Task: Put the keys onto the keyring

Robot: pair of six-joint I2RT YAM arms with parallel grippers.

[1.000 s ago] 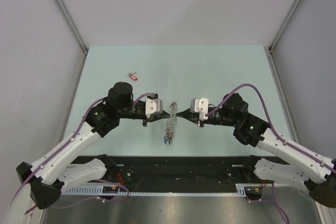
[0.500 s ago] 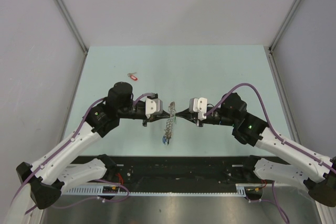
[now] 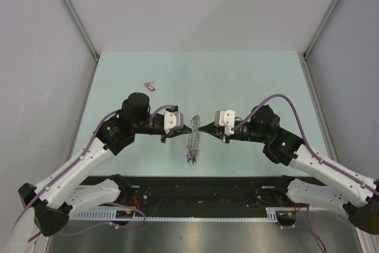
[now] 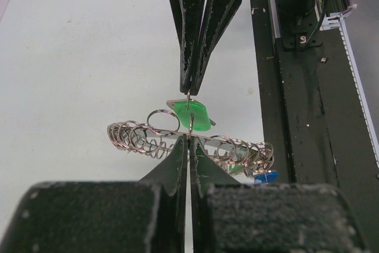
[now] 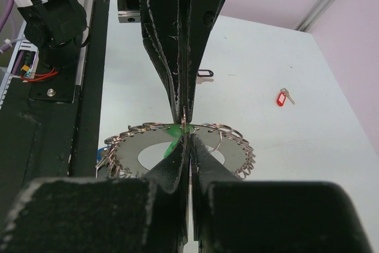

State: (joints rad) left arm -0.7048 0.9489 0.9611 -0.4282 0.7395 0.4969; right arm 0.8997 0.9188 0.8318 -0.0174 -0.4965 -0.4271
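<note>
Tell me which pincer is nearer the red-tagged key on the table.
Left. The left pincer, shut on the keyring, lies down-right of the red-tagged key in the top view; the right pincer meets it tip to tip from beyond, farther off.

My left jaws and right jaws meet tip to tip, both closed, so neither pair can go straight ahead: the other stands in the way. The keyring (image 3: 192,141) hangs edge-on from the meeting point and blocks the gap between us, with a green-tagged key (image 4: 192,115) right at the tips. Past the tips the tabletop (image 3: 249,81) lies open, save a red-tagged key (image 3: 150,87) and a black-tagged one well off beyond my left jaws. Behind both, the black rail (image 3: 201,188) bars the near edge.
</note>
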